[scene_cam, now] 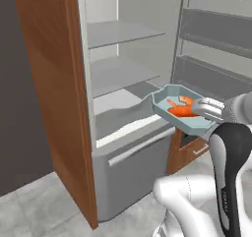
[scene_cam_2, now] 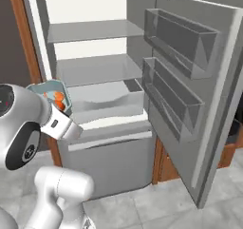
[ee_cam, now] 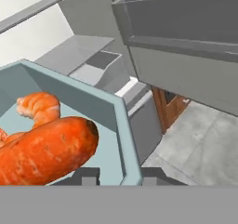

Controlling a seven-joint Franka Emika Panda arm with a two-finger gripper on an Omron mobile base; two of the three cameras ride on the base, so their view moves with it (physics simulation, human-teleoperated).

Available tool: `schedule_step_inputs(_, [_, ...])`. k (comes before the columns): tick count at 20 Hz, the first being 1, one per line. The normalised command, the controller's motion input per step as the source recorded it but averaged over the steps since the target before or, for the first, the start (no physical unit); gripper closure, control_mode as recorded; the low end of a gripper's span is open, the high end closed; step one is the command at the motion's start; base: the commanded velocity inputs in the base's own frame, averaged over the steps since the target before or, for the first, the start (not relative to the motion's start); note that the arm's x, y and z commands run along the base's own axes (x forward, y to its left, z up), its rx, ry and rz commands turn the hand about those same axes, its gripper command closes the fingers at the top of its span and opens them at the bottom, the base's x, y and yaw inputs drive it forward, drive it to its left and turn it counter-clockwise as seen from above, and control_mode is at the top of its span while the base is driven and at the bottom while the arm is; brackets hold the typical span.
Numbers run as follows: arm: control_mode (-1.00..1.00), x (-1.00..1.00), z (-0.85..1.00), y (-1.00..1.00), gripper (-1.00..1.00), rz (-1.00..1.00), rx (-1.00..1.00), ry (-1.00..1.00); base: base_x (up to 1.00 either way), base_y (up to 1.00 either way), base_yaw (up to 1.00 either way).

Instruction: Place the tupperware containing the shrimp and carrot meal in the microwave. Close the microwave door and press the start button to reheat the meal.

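Note:
My gripper [scene_cam: 203, 111] is shut on the near rim of the pale blue-grey tupperware [scene_cam: 168, 115] and holds it in the air in front of an open fridge. The shrimp and carrot meal [scene_cam: 180, 107] lies inside it. In the hand view the tupperware [ee_cam: 83, 95] sits at the lower left with a curled shrimp [ee_cam: 39, 108] and a fat orange carrot [ee_cam: 46, 154], and my gripper [ee_cam: 120, 176] pinches its rim. From the right, the tupperware [scene_cam_2: 46, 87] and the meal [scene_cam_2: 57, 100] peek out behind my arm. The microwave, its door and the start button are out of view.
The open fridge [scene_cam: 125, 74] has glass shelves and a clear drawer [scene_cam_2: 107, 100], just left of and beyond the tray. Its door [scene_cam_2: 190, 90] with bins stands swung out on the right. A grey freezer drawer [scene_cam: 133, 167] lies below, and a brown wooden side panel [scene_cam: 54, 93] rises on the left.

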Motion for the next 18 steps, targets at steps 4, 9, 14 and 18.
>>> schedule_step_inputs(4, [1.0, 0.0, 0.0, 0.0, 1.0, 0.0, 0.0, 0.0, -0.26, 0.1, -0.95])
schedule_step_inputs(9, [1.0, 0.0, 0.0, 0.0, 1.0, 0.0, 0.0, 0.0, -0.29, 0.11, -0.95])
schedule_step_inputs(14, [1.0, 0.0, 0.0, 0.0, 1.0, 0.0, 0.0, 0.0, -0.35, 0.12, -0.94])
schedule_step_inputs(18, [1.0, 0.0, 0.0, 0.0, 1.0, 0.0, 0.0, 0.0, -0.31, 0.07, -0.94])
